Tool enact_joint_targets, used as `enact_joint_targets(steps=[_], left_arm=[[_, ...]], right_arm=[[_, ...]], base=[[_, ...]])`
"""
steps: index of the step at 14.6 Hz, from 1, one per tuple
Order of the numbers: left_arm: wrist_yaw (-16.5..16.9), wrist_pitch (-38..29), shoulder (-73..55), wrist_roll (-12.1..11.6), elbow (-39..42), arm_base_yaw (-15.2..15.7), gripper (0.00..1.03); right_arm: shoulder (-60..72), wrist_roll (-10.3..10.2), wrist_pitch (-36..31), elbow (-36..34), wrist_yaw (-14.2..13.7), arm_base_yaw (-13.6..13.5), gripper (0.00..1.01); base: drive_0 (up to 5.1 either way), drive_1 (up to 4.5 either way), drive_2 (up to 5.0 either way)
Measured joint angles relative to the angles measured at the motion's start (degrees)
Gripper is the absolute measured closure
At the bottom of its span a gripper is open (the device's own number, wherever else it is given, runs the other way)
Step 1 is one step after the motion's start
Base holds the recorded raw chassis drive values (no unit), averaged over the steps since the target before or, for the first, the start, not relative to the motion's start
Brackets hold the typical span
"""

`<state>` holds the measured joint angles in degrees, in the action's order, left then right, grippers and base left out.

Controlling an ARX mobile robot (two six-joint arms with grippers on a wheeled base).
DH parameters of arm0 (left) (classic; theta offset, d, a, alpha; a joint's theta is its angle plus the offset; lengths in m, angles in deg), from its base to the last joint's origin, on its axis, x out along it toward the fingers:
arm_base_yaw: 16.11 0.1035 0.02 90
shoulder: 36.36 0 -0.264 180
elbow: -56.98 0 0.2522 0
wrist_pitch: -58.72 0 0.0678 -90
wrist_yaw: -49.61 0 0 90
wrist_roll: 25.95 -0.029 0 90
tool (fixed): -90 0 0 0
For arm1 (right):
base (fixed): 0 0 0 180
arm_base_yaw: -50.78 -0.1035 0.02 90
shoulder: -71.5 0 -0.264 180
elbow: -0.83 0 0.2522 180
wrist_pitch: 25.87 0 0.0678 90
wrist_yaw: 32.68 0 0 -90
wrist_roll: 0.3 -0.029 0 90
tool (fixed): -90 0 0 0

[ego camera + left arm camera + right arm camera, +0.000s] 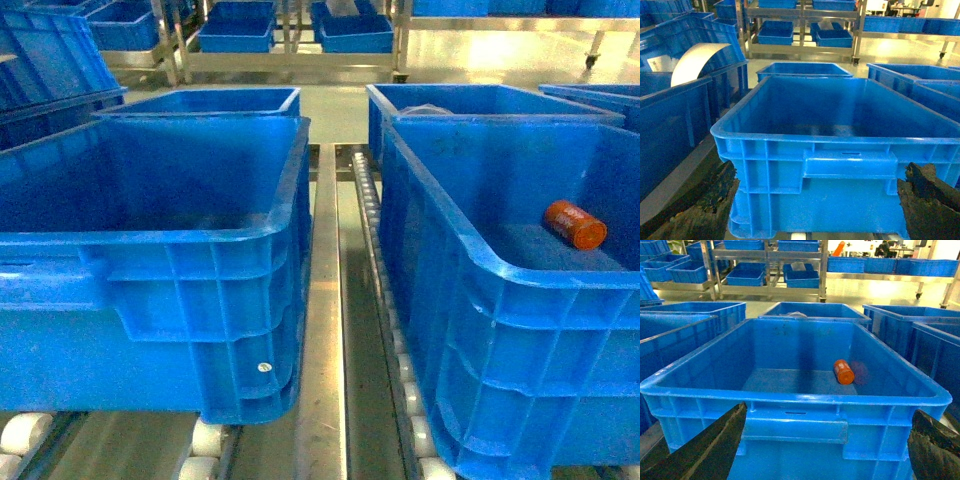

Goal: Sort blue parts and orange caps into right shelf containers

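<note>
I see one orange cap [575,224] lying on its side at three o'clock, inside the right bin [480,262]. The left bin [160,240] looks empty. Both pincers [815,200] [825,440] hang apart, holding nothing, ready to fetch.

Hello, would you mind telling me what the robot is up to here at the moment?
It is sorting small parts into big blue bins on a roller rack, and nothing is being handled right now. Both hands are open and empty: the left hand faces the left bin, whose visible interior shows nothing inside, and the right hand faces the right bin. One orange cap lies on its side on that bin's floor. No blue parts are visible.
</note>
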<state>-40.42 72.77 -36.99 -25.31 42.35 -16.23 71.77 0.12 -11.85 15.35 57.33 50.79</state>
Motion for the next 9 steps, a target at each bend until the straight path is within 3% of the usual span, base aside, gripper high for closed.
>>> enact_joint_targets(steps=[9], left_arm=[[0.00, 0.00, 0.00, -0.02, 0.00, 0.00, 0.05]], right_arm=[[0.00, 0.00, 0.00, 0.00, -0.02, 0.00, 0.03]], base=[[0.0, 0.00, 0.0]])
